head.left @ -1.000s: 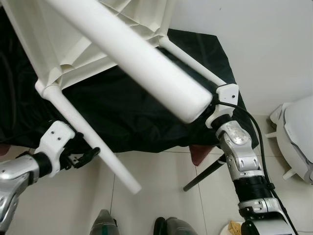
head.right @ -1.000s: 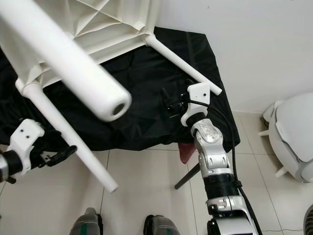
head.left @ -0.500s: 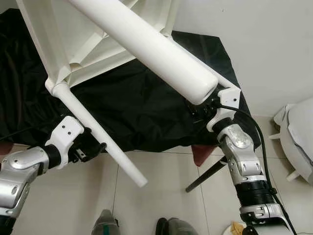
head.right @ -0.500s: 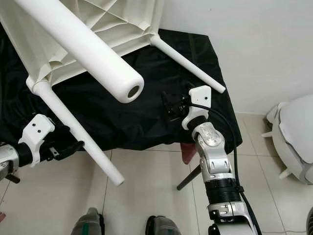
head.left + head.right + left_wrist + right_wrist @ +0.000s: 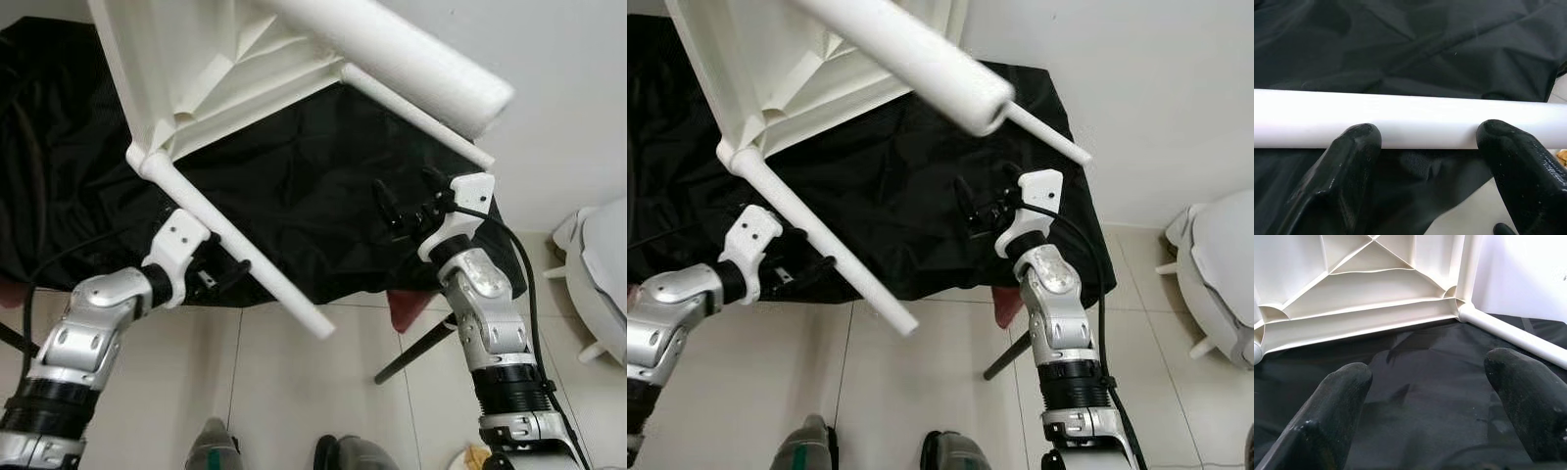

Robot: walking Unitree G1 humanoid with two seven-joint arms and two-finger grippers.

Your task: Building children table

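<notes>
Three round white legs showed on the white plastic children's table (image 5: 211,69), which lay tipped with its ribbed underside exposed over the black cloth (image 5: 294,215), filling the upper left of the head views. Left gripper (image 5: 1425,147) had its fingers spread, tips against one leg (image 5: 235,245) at lower left of centre. Right gripper (image 5: 407,201), right of centre, hung open over the cloth, holding nothing.

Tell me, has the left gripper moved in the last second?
Yes. The left gripper has moved to the right at about the same height, beside the table leg.
</notes>
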